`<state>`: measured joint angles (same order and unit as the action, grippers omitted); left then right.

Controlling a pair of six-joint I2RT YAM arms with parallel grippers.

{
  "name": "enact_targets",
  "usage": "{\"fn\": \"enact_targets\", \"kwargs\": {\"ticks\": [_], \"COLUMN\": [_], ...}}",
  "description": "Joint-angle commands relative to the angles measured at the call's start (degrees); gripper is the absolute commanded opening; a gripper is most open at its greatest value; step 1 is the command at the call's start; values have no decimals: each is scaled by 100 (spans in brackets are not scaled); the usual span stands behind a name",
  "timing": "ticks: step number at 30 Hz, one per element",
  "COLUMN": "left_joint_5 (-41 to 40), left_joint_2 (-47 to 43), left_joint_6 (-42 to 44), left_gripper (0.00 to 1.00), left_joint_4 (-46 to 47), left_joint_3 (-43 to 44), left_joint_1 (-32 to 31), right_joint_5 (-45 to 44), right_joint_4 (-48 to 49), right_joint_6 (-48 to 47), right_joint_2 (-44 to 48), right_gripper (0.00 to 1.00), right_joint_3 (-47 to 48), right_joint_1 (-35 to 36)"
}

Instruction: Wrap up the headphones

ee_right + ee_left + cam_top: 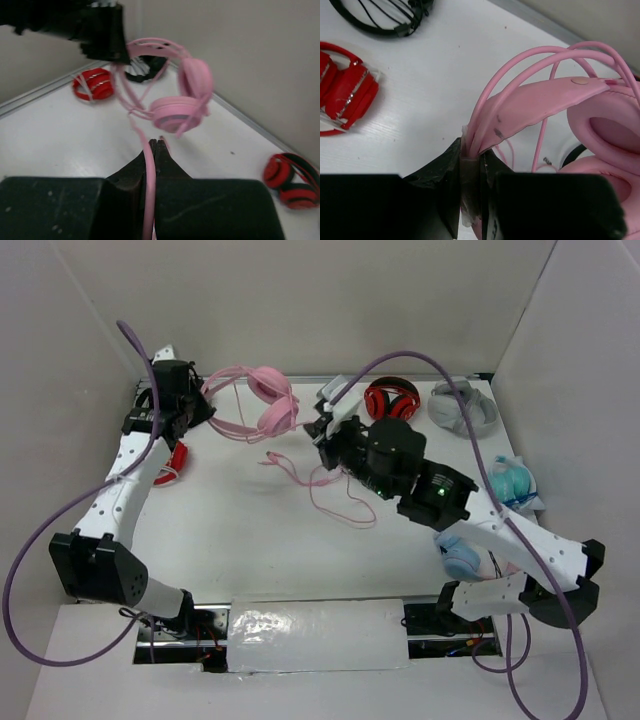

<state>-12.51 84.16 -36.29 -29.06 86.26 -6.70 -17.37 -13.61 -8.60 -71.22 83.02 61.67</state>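
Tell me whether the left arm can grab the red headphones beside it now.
Probably not yet. The left pincer is shut on the pink headphones, so it has no free grip, though the red headphones lie close with only bare table between.

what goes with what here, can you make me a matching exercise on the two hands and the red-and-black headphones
Things:
1. left hand
2. right hand
3. red-and-black headphones

States:
a. lying untouched near the far edge of the table
b. shut on the cable of the pink headphones
c. shut on the pink headband

Pairs: 1-c, 2-b, 3-a
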Motion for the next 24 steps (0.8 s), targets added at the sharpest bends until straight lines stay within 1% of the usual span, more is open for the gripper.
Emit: {"fn": "enact_targets", "kwargs": {"ticks": [1,5,7,8,9,11,12,13,15,16,19,22,23,24], "left_joint_5": [319,303,293,459,573,706,715,767,1056,1067,874,891,891,874], "left_joint_2": [-558,-585,-585,-585,-611,-690,-786,-831,-927,-971,-990,-832,-761,-769], "left_joint_6": [-132,-273,-168,-81,155,350,656,815,1114,1177,1361,1458,1554,1599], "left_gripper": [0,0,0,0,0,0,0,0,0,0,0,0,0,0], "left_joint_4": [1016,841,840,875,1050,1252,1523,1596,1640,1701,1720,1518,1474,1508], "left_joint_3": [-249,-180,-188,-249,-311,-565,-679,-898,-1066,-1285,-1541,-1533,-1542,-1638], "left_joint_1": [28,37,46,37,-15,-164,-339,-428,-603,-683,-1007,-1254,-1455,-1561], "right_joint_5": [-961,-1234,-1121,-1007,-797,-636,-628,-602,-234,-67,889,1471,1708,1710], "right_joint_4": [-703,-521,-424,-319,-327,-310,-309,-257,-38,-54,-212,-221,-187,-178], "right_joint_6": [-686,-511,-572,-625,-895,-1221,-1327,-1442,-1635,-1662,-1933,-2372,-2426,-2462], "right_joint_2": [415,1073,1338,1452,1549,1506,1384,1331,1173,1111,812,566,505,330], "right_gripper": [0,0,0,0,0,0,0,0,0,0,0,0,0,0], "right_joint_3": [363,-57,-311,-391,-444,-445,-393,-392,-349,-287,64,284,354,416], "right_joint_1": [-216,-462,-533,-611,-638,-665,-682,-726,-1024,-1138,-1525,-1579,-1596,-1623]}}
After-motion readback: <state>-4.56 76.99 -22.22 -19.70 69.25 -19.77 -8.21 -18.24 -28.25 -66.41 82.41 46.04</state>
